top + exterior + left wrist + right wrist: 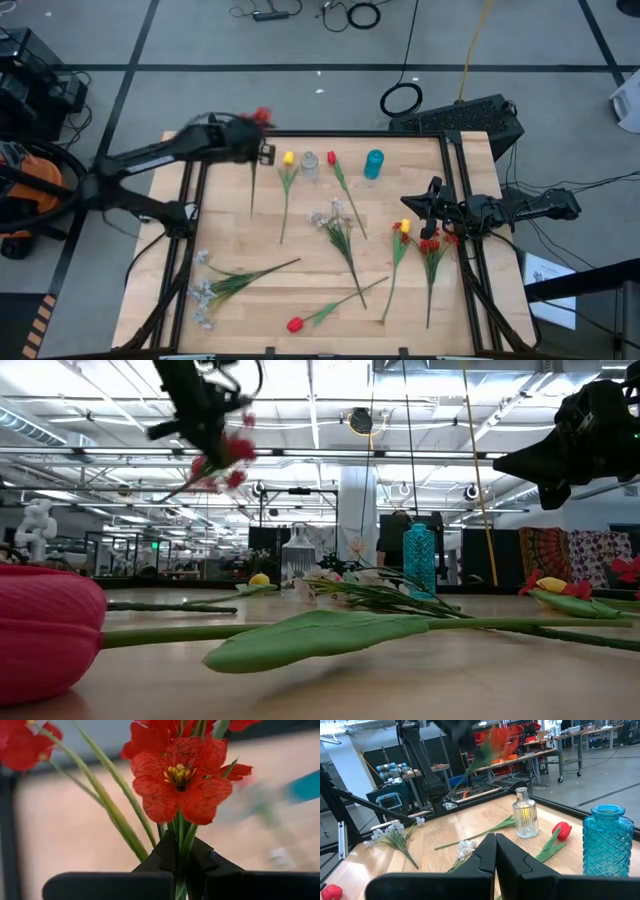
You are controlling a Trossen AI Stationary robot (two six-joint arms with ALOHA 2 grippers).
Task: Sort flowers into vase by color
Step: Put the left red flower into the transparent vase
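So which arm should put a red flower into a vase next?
Left. Its claw is already shut on a red flower, lifted near the clear vase and blue vase. The right claw is shut and empty, over the table's right side.

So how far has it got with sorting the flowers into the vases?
Barely started. Both the clear vase and the blue vase look empty. The left pincer holds a red flower aloft, its first. The other flowers lie on the table; the right pincer hovers shut.
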